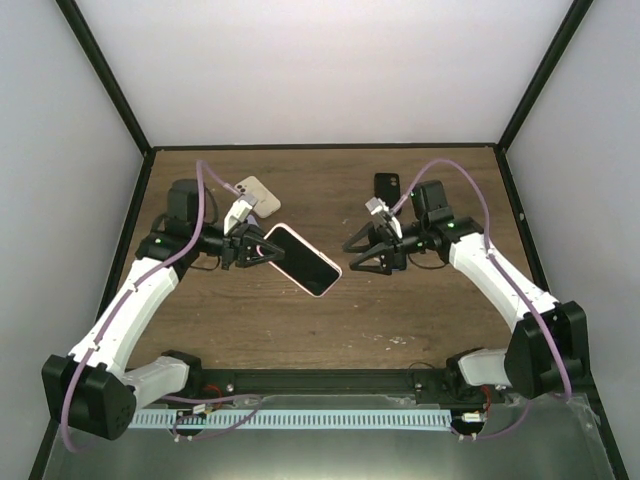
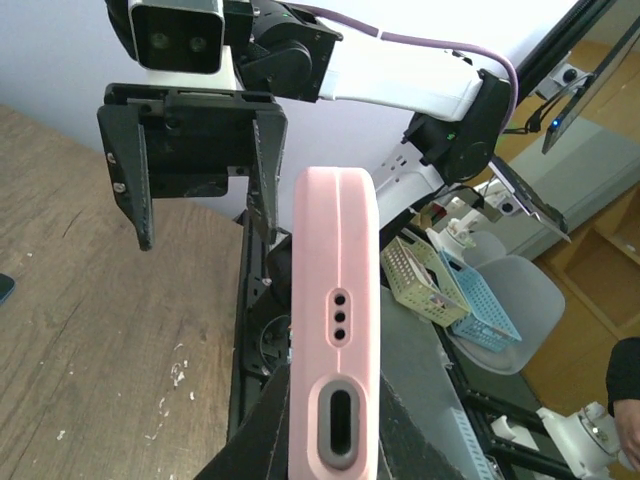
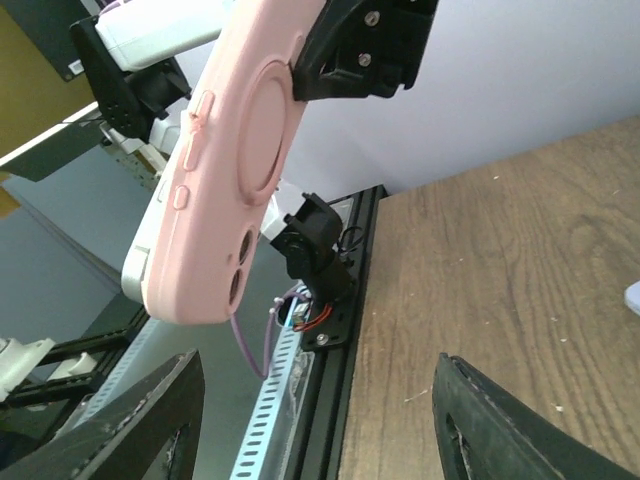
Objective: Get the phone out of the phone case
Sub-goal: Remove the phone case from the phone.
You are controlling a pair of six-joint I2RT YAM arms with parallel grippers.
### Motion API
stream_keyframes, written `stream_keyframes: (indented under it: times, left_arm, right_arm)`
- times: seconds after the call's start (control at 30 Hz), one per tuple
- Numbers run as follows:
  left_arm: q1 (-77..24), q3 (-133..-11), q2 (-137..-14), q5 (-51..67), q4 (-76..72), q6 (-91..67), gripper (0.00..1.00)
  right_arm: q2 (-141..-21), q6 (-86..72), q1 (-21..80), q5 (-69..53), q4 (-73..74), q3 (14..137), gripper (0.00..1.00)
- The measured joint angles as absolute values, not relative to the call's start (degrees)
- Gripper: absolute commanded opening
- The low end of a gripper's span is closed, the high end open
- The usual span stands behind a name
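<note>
**A:** The pink phone case (image 2: 335, 330) sits right at the left wrist camera, bottom edge first, with an oval port cutout and three small holes above it.

**B:** Held by what?

**A:** The left jaws are clamped on that near end. The case hangs tilted in the air above the wooden surface (image 1: 420, 310). Its free end reaches out toward the right jaws.

**B:** And those?

**A:** The right jaws are spread apart and empty. They face the case's free end, near it but not touching.

**B:** The arms?

**A:** The left arm (image 1: 140, 290) rises from its base and bends inward, and the right arm (image 1: 500, 275) mirrors it.

**B:** How does the case look?

**A:** It has a smooth pink back with a large circle, two camera holes and side buttons. A phone is inside.

**B:** Anything else?

**A:** A pale device (image 1: 258, 195) lies beyond the left jaws, and a dark device (image 1: 387, 185) lies beyond the right jaws.
</note>
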State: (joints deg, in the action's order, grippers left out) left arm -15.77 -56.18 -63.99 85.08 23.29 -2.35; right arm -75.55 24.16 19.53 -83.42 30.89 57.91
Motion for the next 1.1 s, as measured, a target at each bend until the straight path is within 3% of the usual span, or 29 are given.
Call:
stream_keyframes:
  times: [0.63, 1.1]
  left_arm:
    - [-15.8, -55.2, -64.7, 83.6, 21.9, -2.7, 0.0]
    - [-15.8, -55.2, -64.7, 83.2, 21.5, -2.8, 0.0]
  right_arm:
    - [-75.5, 23.9, 24.3, -84.7, 33.9, 59.3, 0.52]
    - [-75.5, 19.0, 24.6, -82.7, 30.3, 59.3, 0.3]
